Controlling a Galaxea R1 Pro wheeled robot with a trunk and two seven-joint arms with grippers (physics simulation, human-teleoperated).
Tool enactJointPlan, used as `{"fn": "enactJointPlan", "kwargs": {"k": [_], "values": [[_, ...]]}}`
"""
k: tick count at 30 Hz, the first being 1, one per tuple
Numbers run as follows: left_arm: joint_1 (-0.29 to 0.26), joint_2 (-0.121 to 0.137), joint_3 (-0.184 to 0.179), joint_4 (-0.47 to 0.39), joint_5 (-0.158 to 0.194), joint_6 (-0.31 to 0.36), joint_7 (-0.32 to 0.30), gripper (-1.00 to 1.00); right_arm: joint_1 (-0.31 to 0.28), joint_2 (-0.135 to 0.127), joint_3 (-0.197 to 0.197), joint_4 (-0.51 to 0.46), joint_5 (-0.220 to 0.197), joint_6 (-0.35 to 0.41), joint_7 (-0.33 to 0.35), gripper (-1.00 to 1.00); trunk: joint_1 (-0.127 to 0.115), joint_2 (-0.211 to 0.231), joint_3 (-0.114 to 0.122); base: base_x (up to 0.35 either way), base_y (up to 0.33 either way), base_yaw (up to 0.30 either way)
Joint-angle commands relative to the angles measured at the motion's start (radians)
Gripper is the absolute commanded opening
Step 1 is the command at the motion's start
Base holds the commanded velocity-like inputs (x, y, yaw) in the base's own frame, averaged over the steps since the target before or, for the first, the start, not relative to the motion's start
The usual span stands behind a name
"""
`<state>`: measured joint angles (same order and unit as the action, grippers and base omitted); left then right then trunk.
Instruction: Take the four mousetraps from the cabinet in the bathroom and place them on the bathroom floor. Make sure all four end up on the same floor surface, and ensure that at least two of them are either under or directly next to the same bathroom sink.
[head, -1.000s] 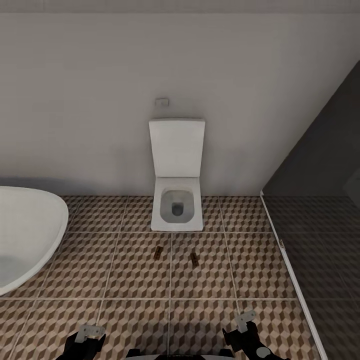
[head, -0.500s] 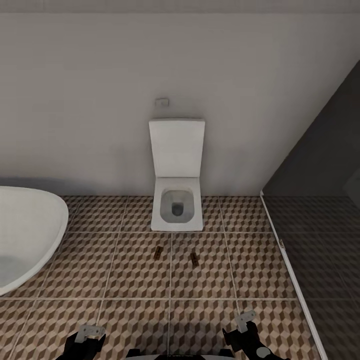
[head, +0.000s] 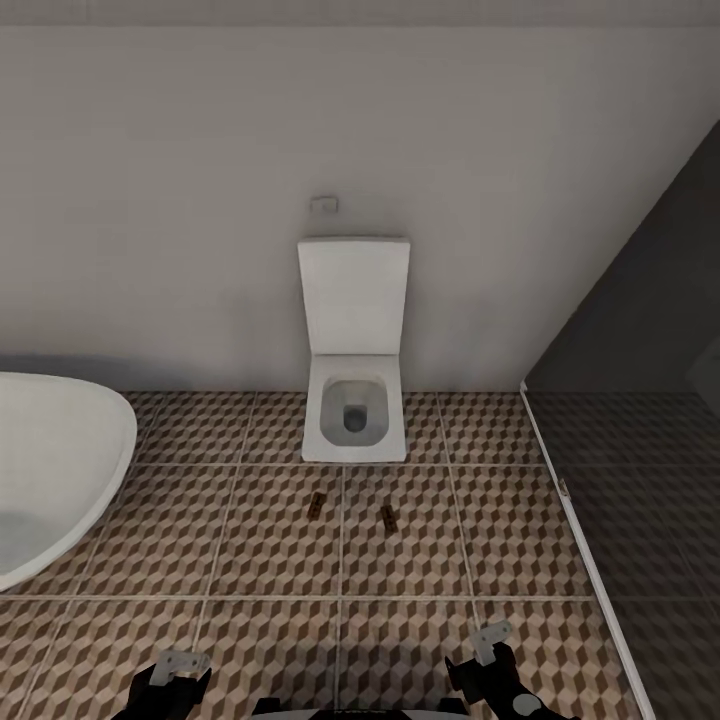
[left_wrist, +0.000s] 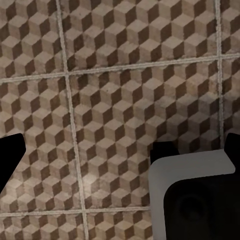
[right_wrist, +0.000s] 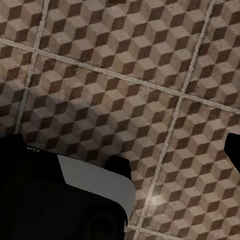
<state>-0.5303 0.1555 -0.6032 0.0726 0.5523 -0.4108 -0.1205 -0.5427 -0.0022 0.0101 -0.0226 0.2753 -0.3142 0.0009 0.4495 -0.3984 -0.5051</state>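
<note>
Although a full second separates the earliest head view from the present one, nothing in the scene has shifted: camera, arms and floor items stand as they did.

Findings:
- Two mousetraps, the left one (head: 317, 504) and the right one (head: 388, 517), lie flat on the bathroom floor (head: 270, 550), near each other but apart, just in front of the white square toilet (head: 354, 400), whose lid stands raised against the wall.
- The oval bathtub (head: 55, 470) occupies the left edge; the dark shower tray (head: 650, 520) the right.
- The left gripper (head: 172, 678) and right gripper (head: 488, 655) hang low at the bottom of the head view, well short of the traps.
- In the left wrist view the left gripper (left_wrist: 120, 150) has its jaws spread wide with only patterned tile between them; in the right wrist view the right gripper (right_wrist: 175, 160) likewise has its jaws apart and empty.

Assessment: the robot appears idle, holding nothing. Both traps rest on the correct surface, yet they sit by the toilet. Judged against the task, the remaining traps are outstanding, and at least two must end up under or beside one sink.
</note>
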Motion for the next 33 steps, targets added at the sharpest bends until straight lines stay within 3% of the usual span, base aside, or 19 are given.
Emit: {"fn": "enactJointPlan", "kwargs": {"k": [1,33], "values": [[-0.001,-0.001,-0.006,0.004,0.011,-0.005,-0.008,1.0,-0.001,0.0,0.001,0.001,0.002,-0.003,0.0,1.0,0.001,-0.002,-0.001,0.0,0.0,0.0],[-0.001,-0.001,-0.006,0.004,0.011,-0.005,-0.008,1.0,-0.001,-0.001,0.001,0.001,0.002,-0.006,0.001,1.0,0.001,-0.002,-0.001,0.0,0.0,0.0]]}}
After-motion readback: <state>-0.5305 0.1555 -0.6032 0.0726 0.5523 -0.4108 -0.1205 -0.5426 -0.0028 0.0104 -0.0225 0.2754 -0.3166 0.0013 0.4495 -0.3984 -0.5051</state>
